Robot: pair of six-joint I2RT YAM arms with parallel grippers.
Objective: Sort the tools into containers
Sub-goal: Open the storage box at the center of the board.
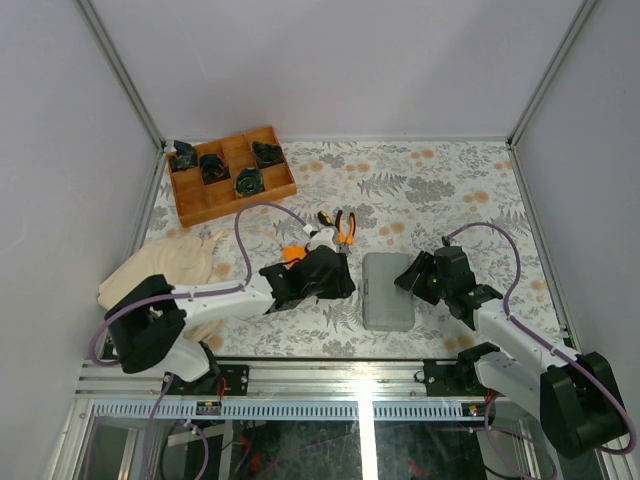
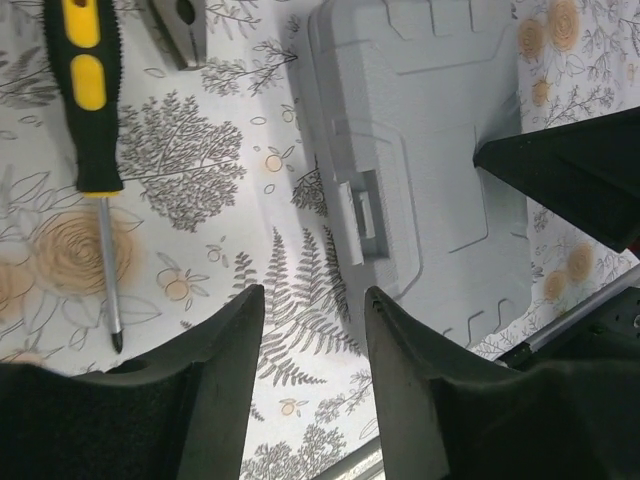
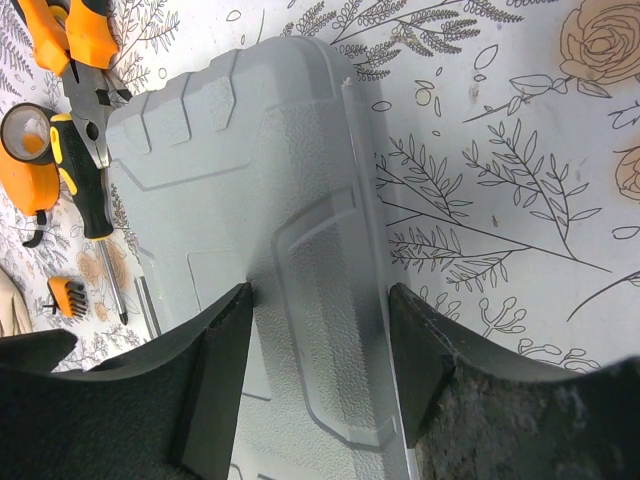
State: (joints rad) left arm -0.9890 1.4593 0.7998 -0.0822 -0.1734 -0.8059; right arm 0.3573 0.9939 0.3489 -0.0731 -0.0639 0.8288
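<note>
Remotely, I count one flat grey plastic case (image 1: pixel 388 291), pebble-textured and shut, on the floral counter (image 1: pixel 450 190) between my two arms. The left claw (image 2: pixel 312 300) stands apart and empty, the right grips the case's edge. Near it lie one orange-handled pliers (image 3: pixel 75 40), one black-and-yellow screwdriver (image 2: pixel 85 100), one orange tape measure (image 3: pixel 25 160).
</note>
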